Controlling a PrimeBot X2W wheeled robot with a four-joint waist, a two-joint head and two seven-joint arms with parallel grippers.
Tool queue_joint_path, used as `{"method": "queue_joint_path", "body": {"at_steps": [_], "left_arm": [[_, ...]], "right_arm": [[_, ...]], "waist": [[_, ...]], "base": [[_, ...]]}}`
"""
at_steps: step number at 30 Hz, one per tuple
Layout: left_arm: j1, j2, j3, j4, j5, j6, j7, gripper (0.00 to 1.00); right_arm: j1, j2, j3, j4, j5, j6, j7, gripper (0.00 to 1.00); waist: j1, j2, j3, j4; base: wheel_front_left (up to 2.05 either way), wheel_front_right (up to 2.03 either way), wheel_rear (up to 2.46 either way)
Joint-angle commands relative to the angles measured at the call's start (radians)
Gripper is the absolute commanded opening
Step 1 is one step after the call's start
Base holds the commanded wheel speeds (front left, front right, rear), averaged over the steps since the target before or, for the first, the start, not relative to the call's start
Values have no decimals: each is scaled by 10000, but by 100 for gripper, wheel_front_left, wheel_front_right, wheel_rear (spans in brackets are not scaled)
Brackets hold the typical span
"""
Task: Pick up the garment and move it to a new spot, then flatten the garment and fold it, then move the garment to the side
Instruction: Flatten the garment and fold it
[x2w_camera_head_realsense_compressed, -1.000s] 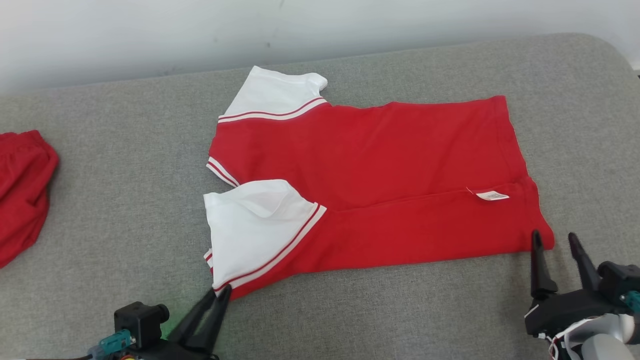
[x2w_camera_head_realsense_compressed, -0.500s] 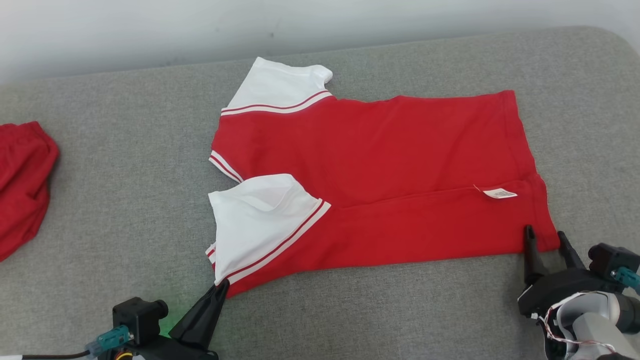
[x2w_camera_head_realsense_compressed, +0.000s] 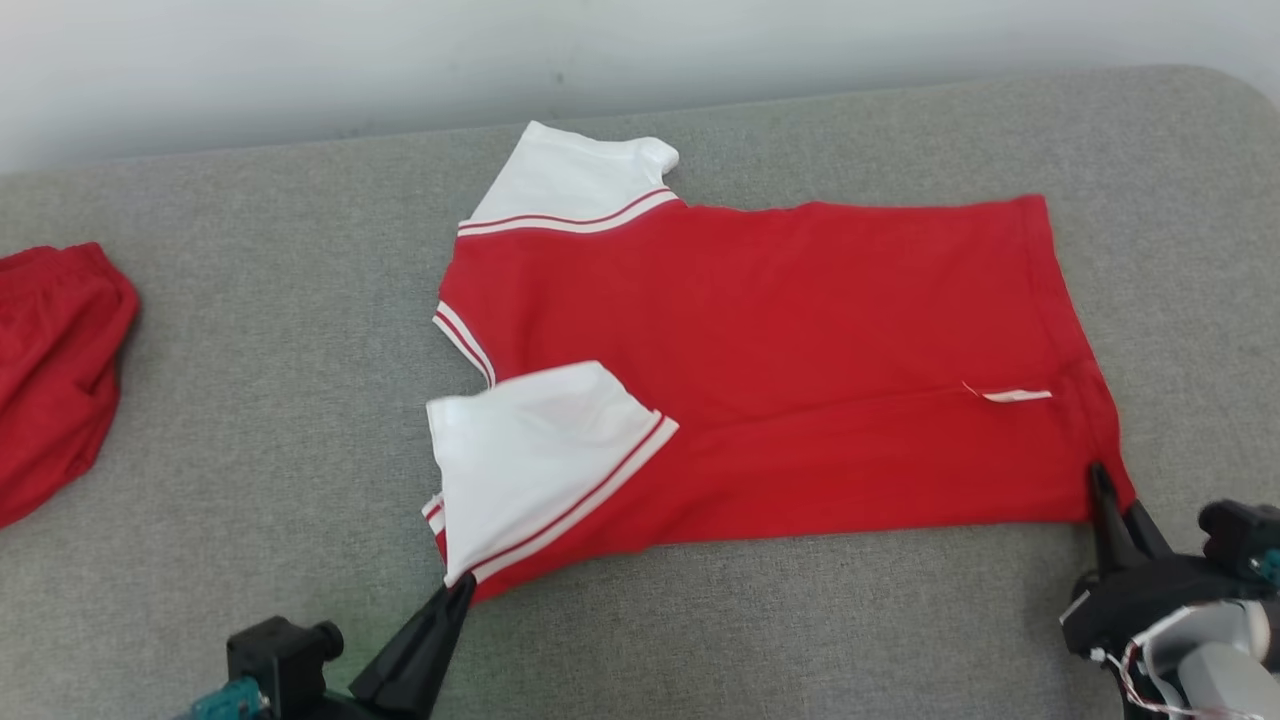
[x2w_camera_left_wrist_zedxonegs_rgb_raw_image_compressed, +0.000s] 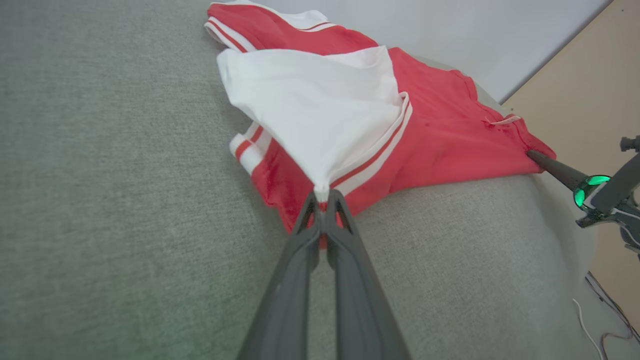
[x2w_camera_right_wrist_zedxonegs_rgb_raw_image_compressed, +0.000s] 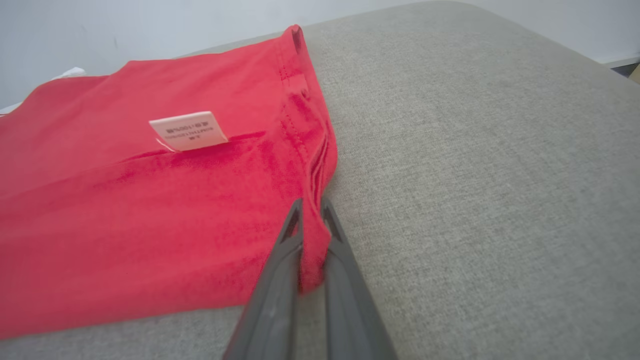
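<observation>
The garment (x2w_camera_head_realsense_compressed: 780, 350) is a red shirt with white, red-striped sleeves, spread sideways on the grey cushion (x2w_camera_head_realsense_compressed: 250, 400), its near long edge folded over. My left gripper (x2w_camera_head_realsense_compressed: 458, 592) is shut on the garment's near left corner, on the white sleeve's corner; the left wrist view shows the cloth (x2w_camera_left_wrist_zedxonegs_rgb_raw_image_compressed: 320, 120) drawn taut from the pinched tips (x2w_camera_left_wrist_zedxonegs_rgb_raw_image_compressed: 322, 200). My right gripper (x2w_camera_head_realsense_compressed: 1112, 500) is shut on the near right hem corner, and red hem cloth (x2w_camera_right_wrist_zedxonegs_rgb_raw_image_compressed: 312, 200) sits between its fingers in the right wrist view. A white care label (x2w_camera_right_wrist_zedxonegs_rgb_raw_image_compressed: 189, 131) lies on the fold.
A second red cloth (x2w_camera_head_realsense_compressed: 55, 370) lies bunched at the cushion's left edge. A pale wall (x2w_camera_head_realsense_compressed: 400, 60) runs behind the cushion. Bare grey cushion spreads in front of the garment and to its right. The left wrist view shows floor and cables (x2w_camera_left_wrist_zedxonegs_rgb_raw_image_compressed: 605, 320) past the cushion's end.
My right gripper has moved onto the hem corner and shut on it. The left gripper closed on the sleeve corner a second ago and stays shut. The near edge is lifting slightly.
</observation>
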Motion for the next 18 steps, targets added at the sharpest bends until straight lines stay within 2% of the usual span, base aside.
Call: {"method": "queue_joint_path", "body": {"at_steps": [1,13,18], "left_arm": [[353,66,-38,-268,-39,111,90,0],[1769,379,-77,-2009,-261,700,736,0],[2106,514,-128,-2647,-334,951,1141,0]], "right_arm": [[414,-236,90,-259,256,-11,2,0],[2009,-1306,560,-1879,1533,-11,2,0],[2748,-1987,730,-2431,2141,-11,2,0]], "waist": [[0,0,-74,53],[0,0,-293,259],[0,0,-329,411]], "base": [[0,0,0],[0,0,0],[0,0,0]]}}
